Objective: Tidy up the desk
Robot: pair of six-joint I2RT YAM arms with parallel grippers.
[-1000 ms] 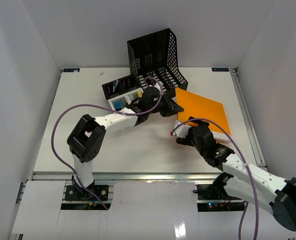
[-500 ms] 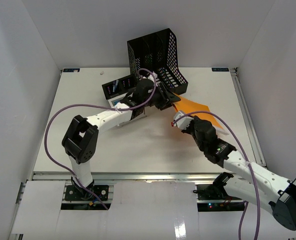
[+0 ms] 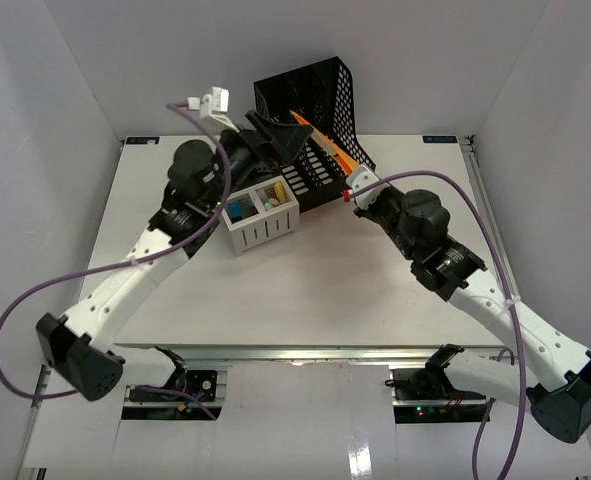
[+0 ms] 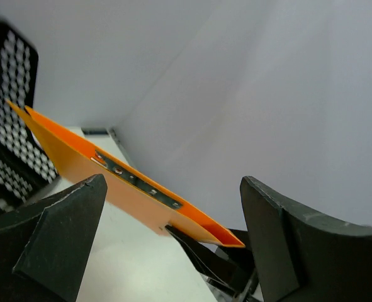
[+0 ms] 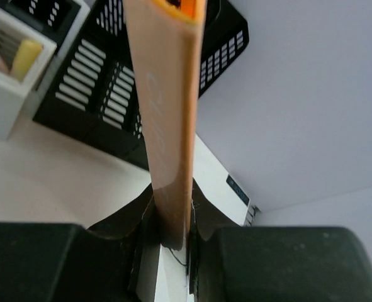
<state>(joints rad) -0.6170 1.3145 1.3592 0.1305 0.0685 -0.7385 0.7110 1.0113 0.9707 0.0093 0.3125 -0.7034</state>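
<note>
Faint embossed lettering on the orange folder (image 5: 167, 145) spine is too blurred to read.

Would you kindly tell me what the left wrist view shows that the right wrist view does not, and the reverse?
Only the left wrist view: the open left tool and the metal strip along the folder.
Only the right wrist view: the white bin with a yellow item inside.
Both: the orange folder, the black rack and the desk.
</note>
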